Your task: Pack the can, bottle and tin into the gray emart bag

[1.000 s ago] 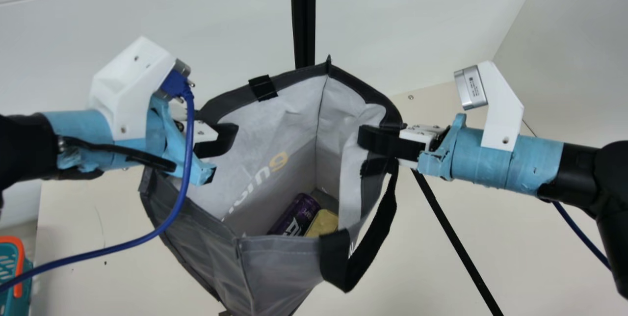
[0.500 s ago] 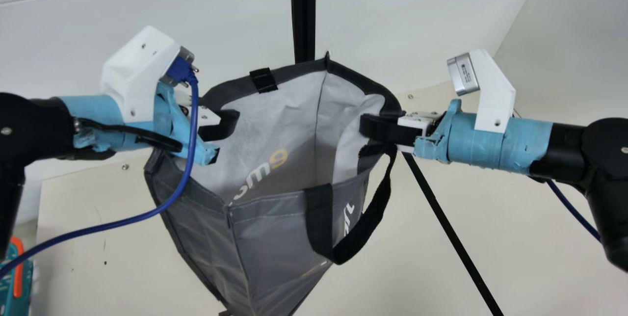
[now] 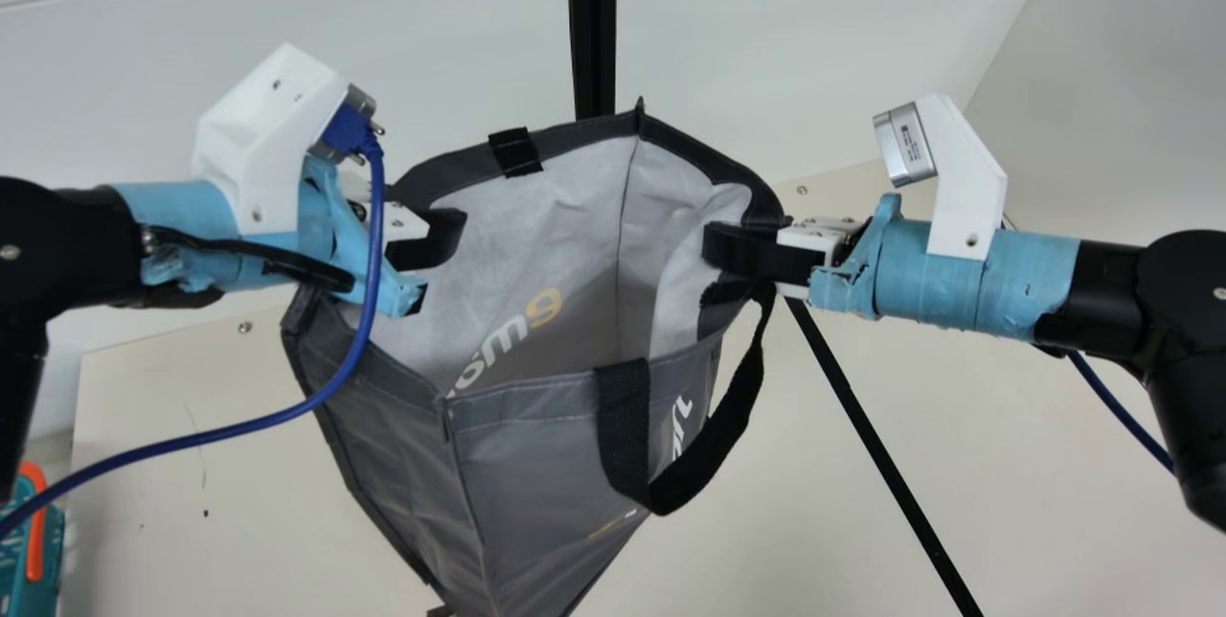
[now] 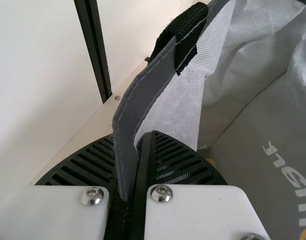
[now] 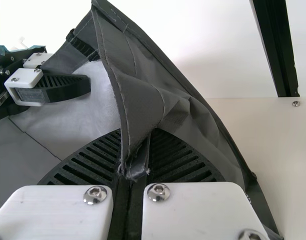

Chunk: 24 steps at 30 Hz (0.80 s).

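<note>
"Nearest first: where's the gray bag (image 3: 536,464)?"
"Lower centre of the main view, its black strap (image 3: 624,435) looping towards the right"
"And the grippers?"
"At mid-left, the left gripper (image 4: 135,150) is clamped on the rim (image 4: 138,95); at centre right, the right gripper (image 5: 135,155) pinches the opposite side. Neither arm is nearer: the open bag lies between them."
"Inside?"
"A yellow scrap (image 4: 211,162), right of the fingers in the left wrist view, probably the tin. The far corner (image 3: 639,126) rises upper centre."
"Next?"
"Open the left gripper and let go of the rim, I'd say; the right holds its side still"
</note>
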{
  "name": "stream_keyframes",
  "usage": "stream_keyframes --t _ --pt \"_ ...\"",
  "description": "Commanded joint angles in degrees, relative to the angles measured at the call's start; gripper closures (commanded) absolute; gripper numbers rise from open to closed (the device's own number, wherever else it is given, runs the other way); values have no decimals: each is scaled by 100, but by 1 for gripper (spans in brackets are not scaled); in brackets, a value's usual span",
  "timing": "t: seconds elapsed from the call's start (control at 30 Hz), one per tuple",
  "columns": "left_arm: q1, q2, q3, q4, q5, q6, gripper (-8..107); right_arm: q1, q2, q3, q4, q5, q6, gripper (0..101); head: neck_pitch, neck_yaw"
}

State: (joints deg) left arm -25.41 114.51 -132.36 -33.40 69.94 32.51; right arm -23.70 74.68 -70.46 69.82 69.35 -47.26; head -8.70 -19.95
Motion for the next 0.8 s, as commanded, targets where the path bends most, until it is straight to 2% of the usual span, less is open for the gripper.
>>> stream_keyframes --t 0.0,0.43,0.63,0.77 --pt "0 0 0 0 0 0 72 0 0 0 0 0 0 101 -130 -5" --pt "5 -55 -10 -41 -43 12 28 0 0 0 0 0 0 101 -130 -5" --pt "127 -382 215 -348 -178 253 9 0 0 0 0 0 0 101 -130 -5" --pt "234 -702 479 -582 -294 453 9 0 0 0 0 0 0 101 -130 -5"
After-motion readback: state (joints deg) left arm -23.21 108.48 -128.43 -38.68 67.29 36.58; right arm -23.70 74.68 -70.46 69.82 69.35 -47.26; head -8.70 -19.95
